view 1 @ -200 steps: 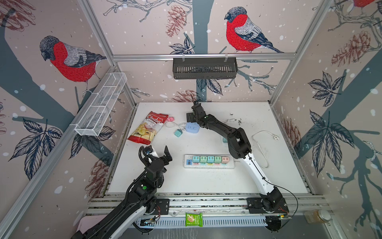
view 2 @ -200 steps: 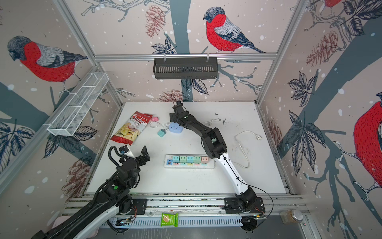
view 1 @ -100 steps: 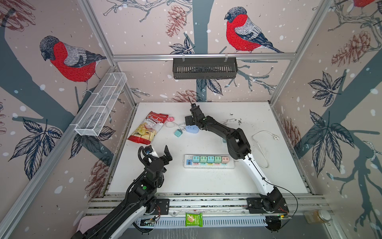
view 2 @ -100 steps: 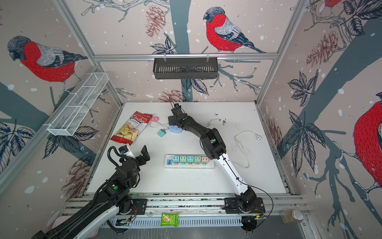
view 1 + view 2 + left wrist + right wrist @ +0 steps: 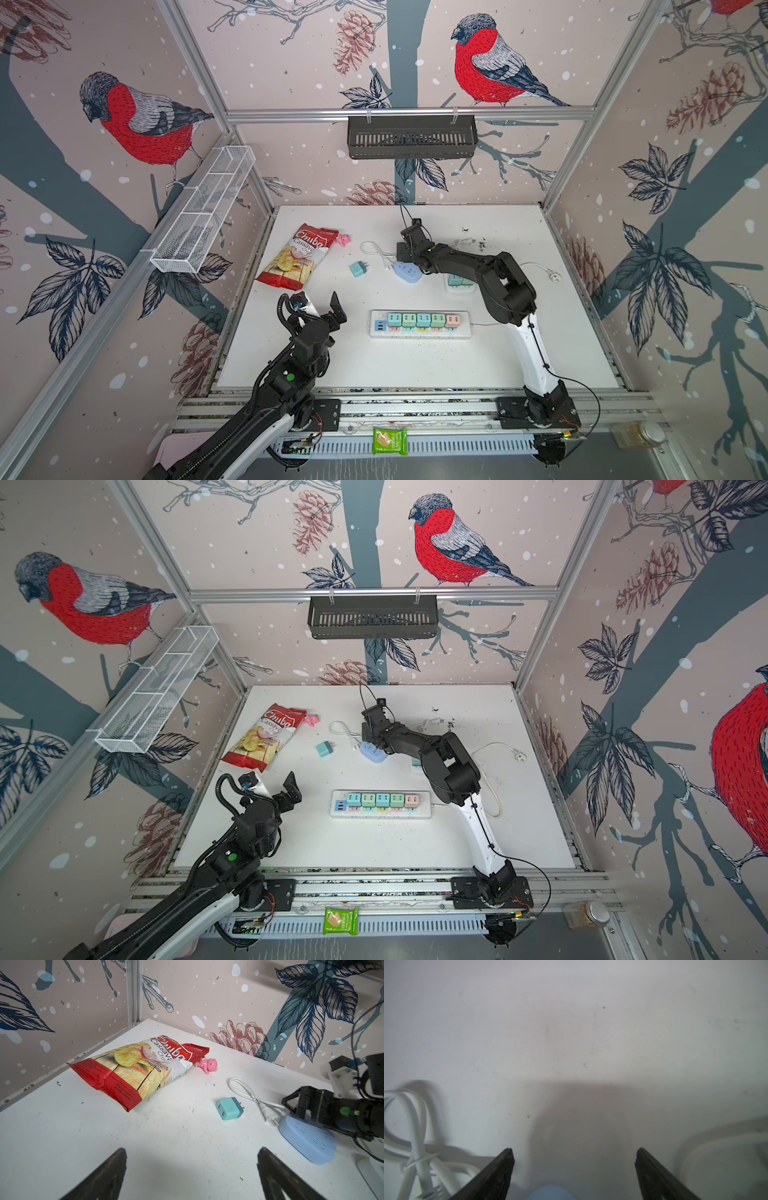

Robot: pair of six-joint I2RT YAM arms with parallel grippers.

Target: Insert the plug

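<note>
Right claw [image 5: 574,1150] hangs spread over the blue socket block [image 5: 307,1140], the block's end between its jaws, nothing pinched. The teal plug [image 5: 229,1108] lies loose on the worktop [image 5: 166,1157] near the block, and a white cord plug [image 5: 270,1116] lies just beside the block. Left claw [image 5: 192,1148] hovers spread, well apart from the block. The right claw is already dragging the block across the worktop. Next, a claw must pinch a plug and line its prongs up with the slots.
</note>
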